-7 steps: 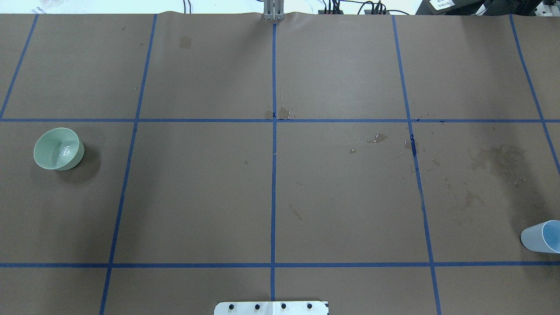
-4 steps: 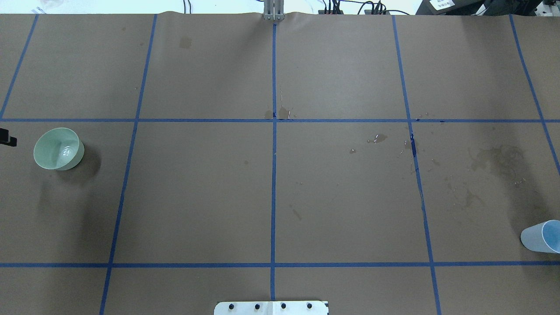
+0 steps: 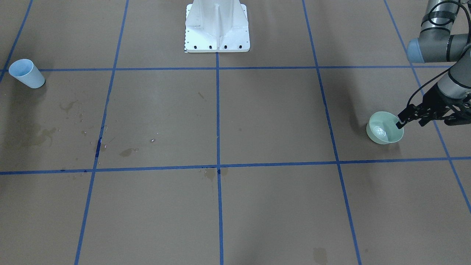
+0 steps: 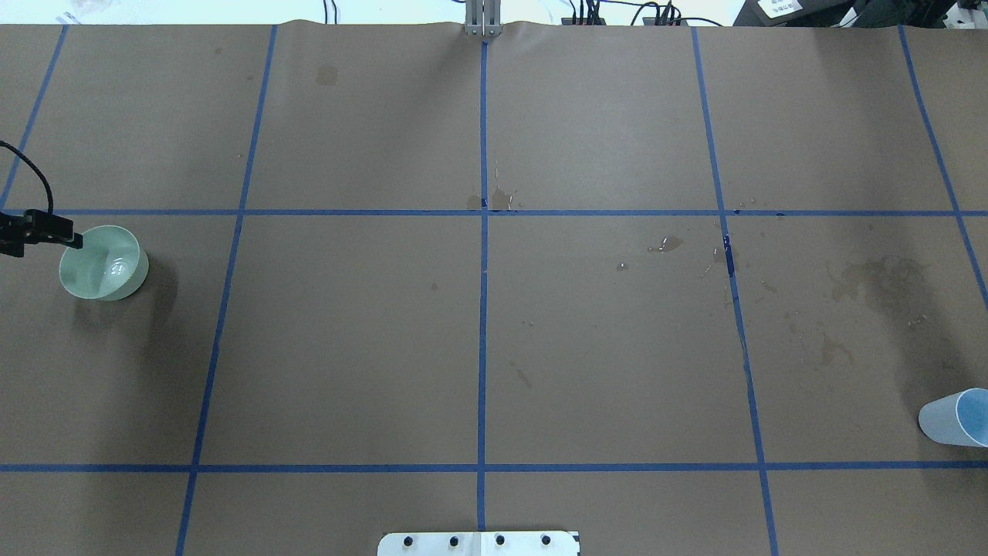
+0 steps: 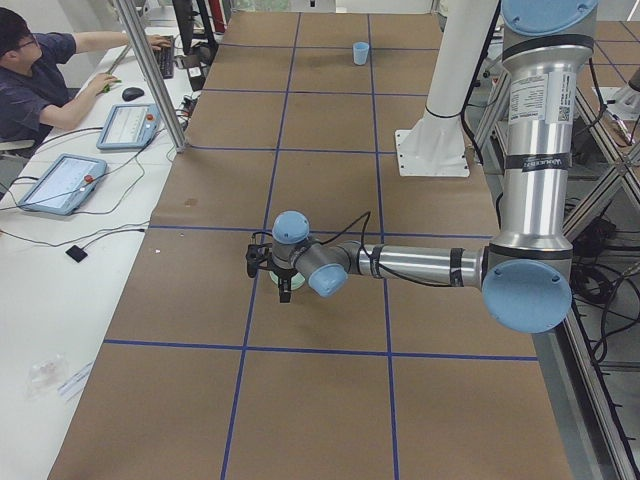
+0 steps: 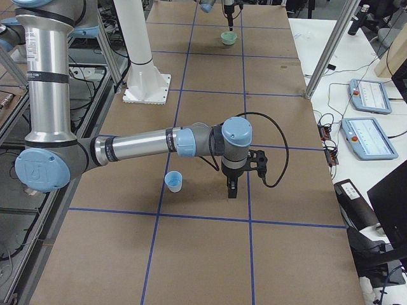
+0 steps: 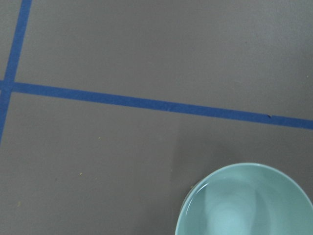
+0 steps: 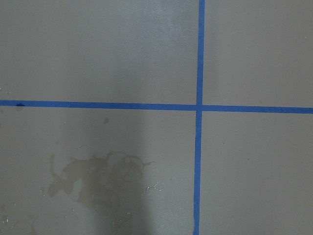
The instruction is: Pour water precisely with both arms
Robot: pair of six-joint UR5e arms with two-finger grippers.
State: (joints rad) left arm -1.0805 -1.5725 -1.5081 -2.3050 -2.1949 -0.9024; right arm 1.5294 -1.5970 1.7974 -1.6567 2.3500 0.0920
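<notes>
A pale green bowl point(image 4: 104, 262) stands at the table's left, with water point(image 4: 117, 269) showing as shiny glints in its bottom. My left gripper point(image 4: 76, 241) is wide open and empty, its tip over the bowl's left rim point(image 3: 399, 123). The bowl fills the lower right of the left wrist view point(image 7: 244, 205). A light blue cup point(image 4: 957, 417) stands at the far right point(image 3: 26, 73). My right gripper point(image 6: 231, 189) points down beside the cup point(image 6: 173, 181), clearly apart from it. It shows only in the exterior right view, so I cannot tell if it is open or shut.
Brown paper with a blue tape grid covers the table. Dried water stains point(image 4: 880, 282) and small droplets point(image 4: 668, 245) lie right of centre. The white pedestal base point(image 3: 217, 25) stands at the robot side. An operator point(image 5: 30, 70) sits at a side bench.
My left gripper has come in from the left edge of the overhead view and reached the bowl's rim. The bowl and the cup have not moved.
</notes>
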